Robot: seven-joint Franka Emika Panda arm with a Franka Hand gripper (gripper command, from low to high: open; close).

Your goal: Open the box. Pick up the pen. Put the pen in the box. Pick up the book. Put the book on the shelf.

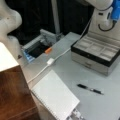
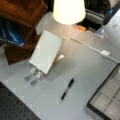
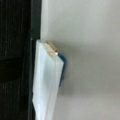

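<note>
In a front view, the box (image 1: 96,53) stood open at the desk's (image 1: 105,105) far right edge, its pale grey compartments bare and its lid raised behind the robot arm (image 1: 101,12). The pen (image 1: 90,89) lay on the bare desk in front of the box, well apart from it, its long axis running roughly parallel to the box's latched front. The book (image 1: 55,97) rested at the near edge, just beside the shelf (image 1: 12,92).

In a front view, the pen (image 2: 67,90) lay slantwise between the book (image 2: 47,51) and the box corner (image 2: 107,100), the shelf (image 2: 20,22) at the far left corner.

In the wrist view, the gripper itself did not show, so its opening cannot be told; a pale upright panel (image 3: 47,82) stood against a black surface (image 3: 15,62).
</note>
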